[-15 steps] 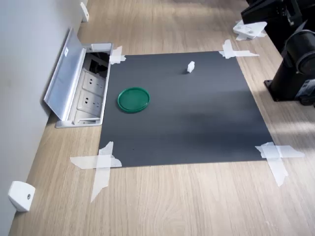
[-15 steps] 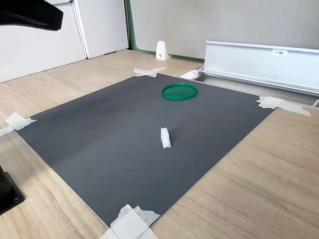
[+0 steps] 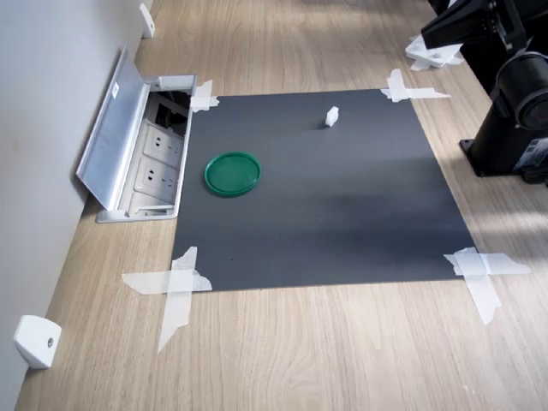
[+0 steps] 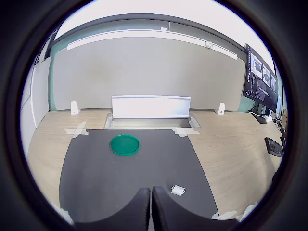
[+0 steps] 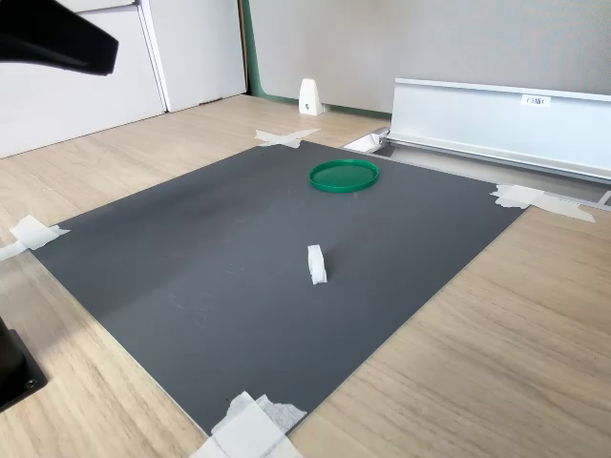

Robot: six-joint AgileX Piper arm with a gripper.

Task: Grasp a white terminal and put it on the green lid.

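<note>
A white terminal and a green lid lie apart on a dark mat taped to a wooden desk.

The terminal [image 3: 331,116] sits alone on the mat [image 3: 342,214], well away from the lid [image 3: 232,173]. In the wrist view the gripper [image 4: 151,211] hangs above the mat, its fingers pressed together, holding nothing.

A matt dark-grey mat [image 3: 317,188] lies taped on a pale wood-grain table [image 3: 342,342]; the green lid [image 3: 232,173] and white terminal [image 3: 331,116] look like smooth plastic, the socket box [image 3: 116,137] brushed metal.

Hand [image 4: 150,211] aloft, fingers together.
</note>
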